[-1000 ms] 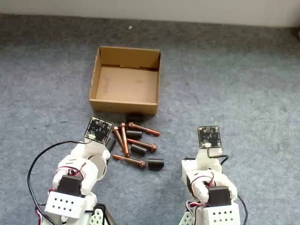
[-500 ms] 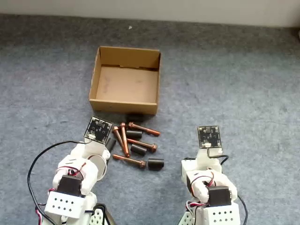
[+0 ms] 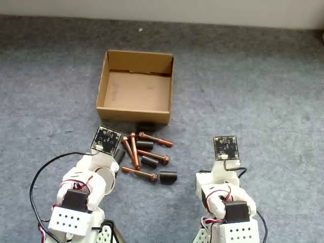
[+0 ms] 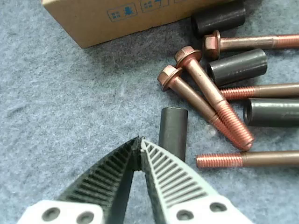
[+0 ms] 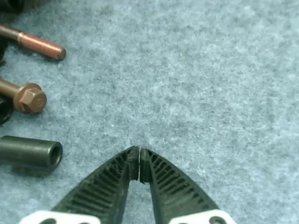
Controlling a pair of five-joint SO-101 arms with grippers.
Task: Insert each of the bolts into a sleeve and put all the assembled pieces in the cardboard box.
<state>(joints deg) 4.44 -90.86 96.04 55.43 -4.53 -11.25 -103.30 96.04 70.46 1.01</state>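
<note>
The bolts (image 3: 154,138) and sleeves (image 3: 150,162) are spread on the grey desk (image 3: 253,91), just in front of the cardboard box (image 3: 134,115). Both grippers are shut tight and nothing is held. The left gripper (image 4: 139,142) is just beside one sleeve (image 4: 173,133), and the right gripper (image 5: 139,151) is near another sleeve (image 5: 30,151). The bolts are judged hard, heavy and smooth (they may roll), so each is best held at mid-stem.

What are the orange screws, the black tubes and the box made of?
The bolts look like copper-coloured metal: shiny, with cut threads. The sleeves look like dark metal with a dull sheen, though plastic is possible. The cardboard box is matte brown cardboard.
</note>
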